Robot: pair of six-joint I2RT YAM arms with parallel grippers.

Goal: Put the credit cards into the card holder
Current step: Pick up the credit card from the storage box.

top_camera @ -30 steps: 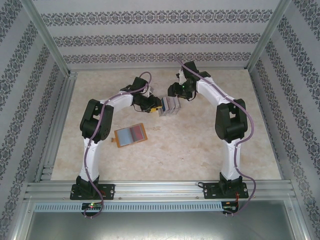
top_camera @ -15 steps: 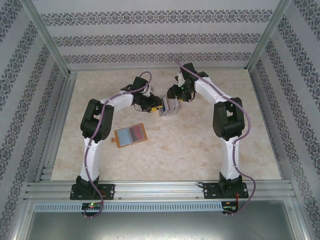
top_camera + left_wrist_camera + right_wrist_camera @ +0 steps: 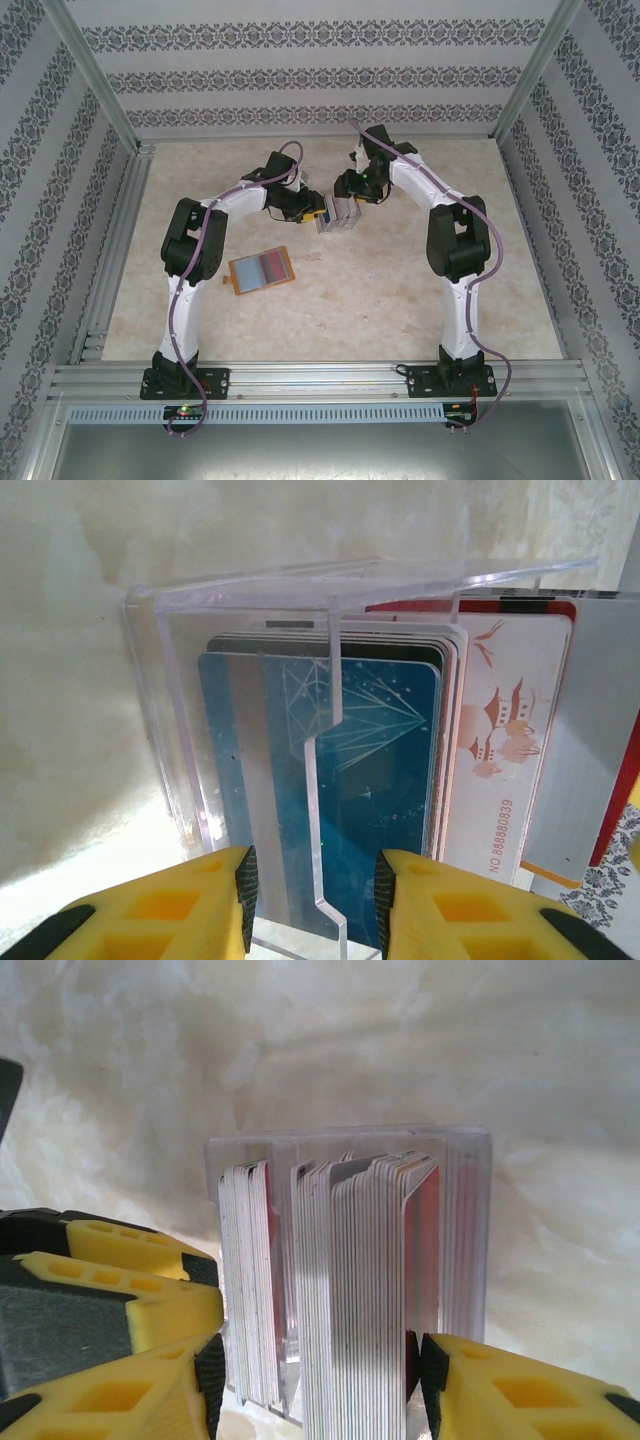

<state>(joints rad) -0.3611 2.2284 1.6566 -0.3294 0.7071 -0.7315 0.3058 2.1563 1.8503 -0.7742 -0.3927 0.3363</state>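
The small orange-tan bifold card holder [image 3: 261, 270] lies open and flat on the pale marbled table [image 3: 400, 300], at about 8 o'clock from the clear plastic case [image 3: 337, 215] and well apart from both arms. Its inside shows a bluish half and a reddish half; whether a card already sits in there cannot be told from above.

The left gripper [image 3: 315, 865] reaches the case from its 9 o'clock side. Its yellow fingers [image 3: 180, 900] stand fairly narrow around the near edge of the clear wall, with a blue card just behind that wall. Whether the pads actually pinch the plastic cannot be told, though it looks like a steadying hold.

The thin plastic credit cards [image 3: 350, 1290] stand on edge inside the case: blue, grey-white, a pale one with red printing, and red.

The right gripper [image 3: 320, 1355] comes in from 1 o'clock. Its jaws sit at a middling width with the pads on either side of the stack, still closing on the cards.

What changed over the last second is small. The right arm eased in towards the case and is still moving slowly, while the left arm, the case and the card holder stayed put. The reach looks nearly finished and the grip not yet taken – the cards have not left the case yet, so lifting them out and carrying them towards 8 o'clock is probably next
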